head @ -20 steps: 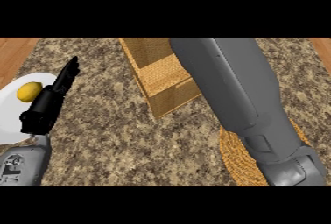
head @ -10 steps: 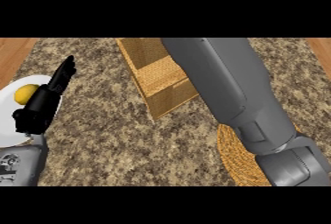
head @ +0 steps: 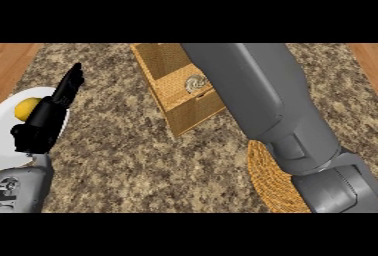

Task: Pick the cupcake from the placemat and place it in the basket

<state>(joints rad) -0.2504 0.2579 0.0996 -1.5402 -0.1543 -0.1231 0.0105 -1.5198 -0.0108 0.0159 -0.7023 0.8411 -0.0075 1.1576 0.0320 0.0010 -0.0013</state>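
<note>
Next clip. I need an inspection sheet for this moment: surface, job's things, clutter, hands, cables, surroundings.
Surface: speckled stone counter, with wooden edging at the far corners.
Job's things: the tan basket lies at an angle, far centre. In it is a small round swirled item, probably the cupcake, right beside the right forearm. The woven placemat is near right, partly hidden under that forearm.
Clutter: a white plate at the left edge holds a yellow round item.
Hands: the left hand is open with straight fingers, resting over the plate. The right hand is out of view past the top.
Cables: nothing seen.
Surroundings: nothing seen beyond the counter.
</note>
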